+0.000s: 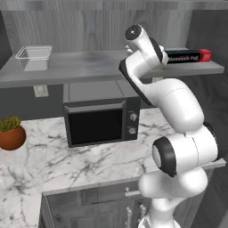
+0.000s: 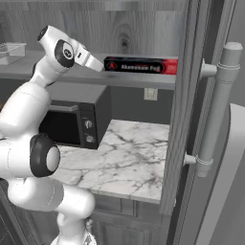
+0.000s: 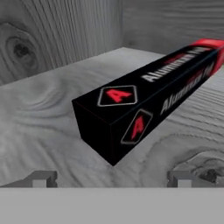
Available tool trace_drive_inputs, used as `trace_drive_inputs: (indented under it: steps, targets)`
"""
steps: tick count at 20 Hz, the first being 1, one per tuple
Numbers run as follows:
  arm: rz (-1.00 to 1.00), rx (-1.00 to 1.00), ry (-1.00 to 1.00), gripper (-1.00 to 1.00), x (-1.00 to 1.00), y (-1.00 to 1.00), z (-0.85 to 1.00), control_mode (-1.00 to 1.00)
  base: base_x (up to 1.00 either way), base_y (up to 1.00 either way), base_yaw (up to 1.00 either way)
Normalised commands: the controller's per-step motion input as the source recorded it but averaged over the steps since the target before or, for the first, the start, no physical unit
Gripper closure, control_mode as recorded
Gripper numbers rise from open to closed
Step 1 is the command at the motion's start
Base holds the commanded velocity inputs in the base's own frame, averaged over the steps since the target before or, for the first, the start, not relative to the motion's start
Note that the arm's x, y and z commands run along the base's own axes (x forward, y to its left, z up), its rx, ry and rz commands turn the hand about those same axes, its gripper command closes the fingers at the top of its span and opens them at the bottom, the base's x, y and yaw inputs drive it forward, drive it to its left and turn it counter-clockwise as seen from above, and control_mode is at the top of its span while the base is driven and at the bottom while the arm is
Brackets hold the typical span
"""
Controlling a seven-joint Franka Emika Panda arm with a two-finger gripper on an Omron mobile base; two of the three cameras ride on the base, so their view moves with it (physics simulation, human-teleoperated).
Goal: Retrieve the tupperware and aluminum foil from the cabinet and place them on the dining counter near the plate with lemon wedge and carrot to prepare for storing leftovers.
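The jaws [image 3: 111,178] stand wide apart with nothing between them — the two grey fingertips [image 3: 41,178] rise at either side of the hand view, and the black end of the aluminum foil [image 3: 148,94] lies just ahead of the gap, not touching either one. The carton rests flat on the grey shelf [image 3: 52,113] of the cabinet, running away from the hand toward its red far end, with pale lettering along its side and a red "A" mark on two faces.

In the left base view the arm [image 1: 173,102] reaches up from the lower right to shelf height, its hand hiding the near part of the aluminum foil [image 1: 189,56], whose red end points right. From the right base view the aluminum foil [image 2: 141,65] lies along the shelf's front edge, just beside the wrist.

The tupperware [image 1: 34,58] — clear and empty — sits upright at the far left of the same shelf [image 1: 89,67], well apart from the foil.

Below the shelf, a black microwave [image 1: 101,116] stands on the marble tabletop [image 1: 80,162], and a potted plant [image 1: 11,132] sits to its left. A tall grey door with a bar handle [image 2: 215,107] stands at the right in the right base view.
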Motion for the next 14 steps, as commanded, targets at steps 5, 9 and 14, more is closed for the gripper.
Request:
trace_drive_inputs:
  steps: [5, 9, 14]
  targets:
    - [-0.11, 0.0, 0.01, -1.0, 0.32, 0.0, 0.0, -1.0, 0.0, 0.0, 0.0]
    - [-0.11, 0.0, 0.0, -1.0, 0.33, 0.0, 0.0, -1.0, 0.0, 0.0, 0.0]
    - [-0.12, 0.0, 0.0, -1.0, 0.15, -0.06, -0.11, -1.0, 0.0, 0.0, 0.0]
